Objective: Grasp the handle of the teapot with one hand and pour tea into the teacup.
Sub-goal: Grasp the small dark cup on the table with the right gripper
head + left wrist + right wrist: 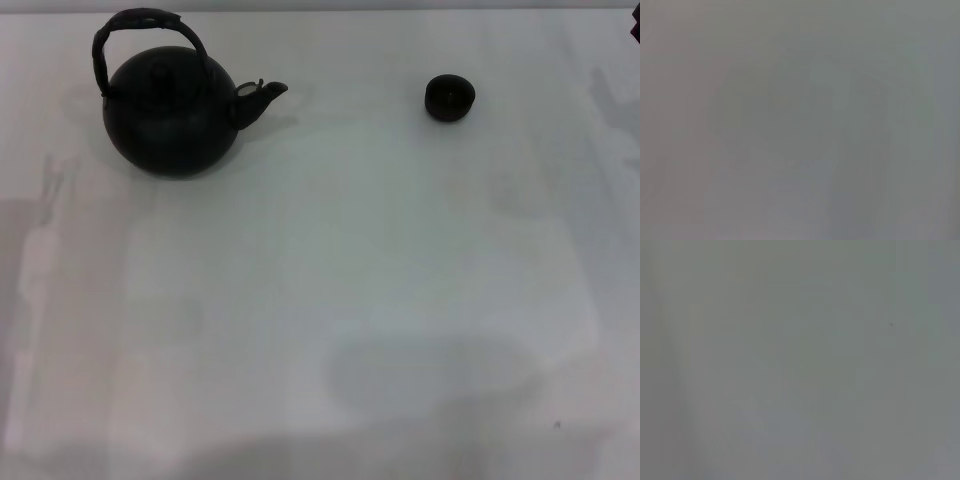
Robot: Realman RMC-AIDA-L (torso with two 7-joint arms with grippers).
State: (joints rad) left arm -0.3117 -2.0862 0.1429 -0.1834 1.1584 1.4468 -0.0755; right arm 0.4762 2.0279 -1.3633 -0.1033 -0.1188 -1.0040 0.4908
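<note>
A large round matte-black teapot (170,115) stands upright at the far left of the white table in the head view. Its short spout (262,95) points right, toward the cup. Its dark arched handle (145,32) loops over the lid. A tiny black teacup (450,97) stands at the far right of centre, well apart from the teapot. Neither gripper shows in any view. Both wrist views show only plain grey surface.
The white table (330,280) fills the head view, with faint shadows along its near edge and left side. A small dark object (636,28) peeks in at the far right edge.
</note>
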